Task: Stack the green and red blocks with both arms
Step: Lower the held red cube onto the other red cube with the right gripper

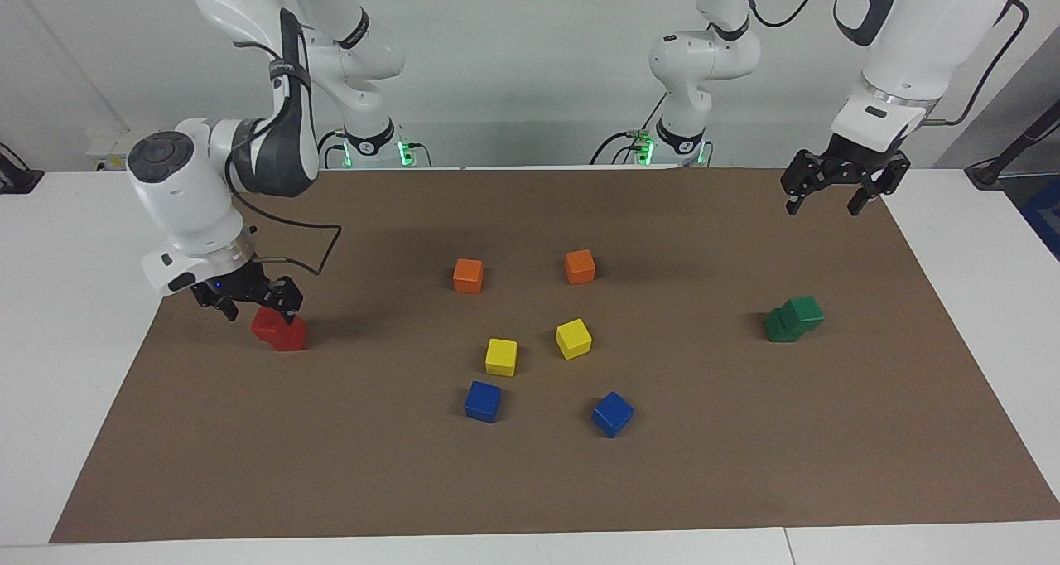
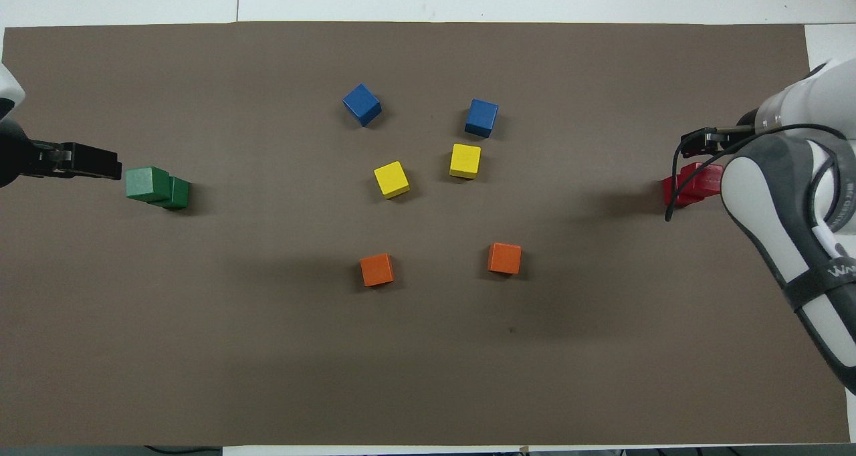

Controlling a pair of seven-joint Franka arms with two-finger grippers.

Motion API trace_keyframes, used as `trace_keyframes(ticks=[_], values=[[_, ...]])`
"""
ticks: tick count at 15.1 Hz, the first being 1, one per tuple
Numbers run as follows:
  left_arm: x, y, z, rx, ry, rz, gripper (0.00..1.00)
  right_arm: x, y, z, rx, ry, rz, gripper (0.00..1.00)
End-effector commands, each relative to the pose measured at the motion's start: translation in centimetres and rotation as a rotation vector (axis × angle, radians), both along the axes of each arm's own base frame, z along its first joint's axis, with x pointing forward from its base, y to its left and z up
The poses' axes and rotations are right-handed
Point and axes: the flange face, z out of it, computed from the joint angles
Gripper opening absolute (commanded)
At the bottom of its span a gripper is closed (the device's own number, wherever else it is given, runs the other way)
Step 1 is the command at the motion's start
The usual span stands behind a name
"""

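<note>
The right gripper [image 1: 248, 303] is at the right arm's end of the worktop [image 1: 530, 482], well above the red blocks [image 1: 279, 330], which sit one on top of the other, the upper one skewed off the lower. Its jaws are wide open, clear of the upper red block. From overhead the right arm's wrist and a looping cable hide only part of the red pair [image 2: 692, 182], so most of it shows. The left gripper [image 1: 835, 192] hangs high over the brown mat near the left arm's end, jaws spread wide with nothing between them; overhead only its dark tip [image 2: 83, 162] pokes in from the edge. The green blocks [image 1: 793, 319] are stacked too, the top one offset, well below that gripper. In the middle lie two orange cubes [image 1: 468, 275], two yellow cubes [image 1: 501, 356] and two blue cubes [image 1: 483, 401], all apart from one another.
</note>
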Motion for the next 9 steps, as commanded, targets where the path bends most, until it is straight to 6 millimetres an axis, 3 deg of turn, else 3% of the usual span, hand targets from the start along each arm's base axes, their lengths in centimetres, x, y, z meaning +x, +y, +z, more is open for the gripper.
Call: trace_keyframes(ticks=[1, 2, 6, 9], values=[[-0.3, -0.1, 0.5, -0.010, -0.010, 0.011, 1.00, -0.4, 2.5, 5.6, 0.023, -0.014, 0.029, 1.00], [-0.3, -0.1, 0.5, -0.010, -0.010, 0.011, 1.00, -1.2, 3.3, 7.6, 0.025, -0.036, 0.043, 1.00], [-0.3, -0.1, 0.6, -0.010, -0.013, 0.010, 1.00, -3.8, 4.1, 11.4, 0.026, -0.016, 0.057, 1.00], [-0.3, -0.1, 0.5, -0.009, -0.011, 0.010, 1.00, -5.3, 4.1, 12.6, 0.026, 0.032, 0.074, 1.00]])
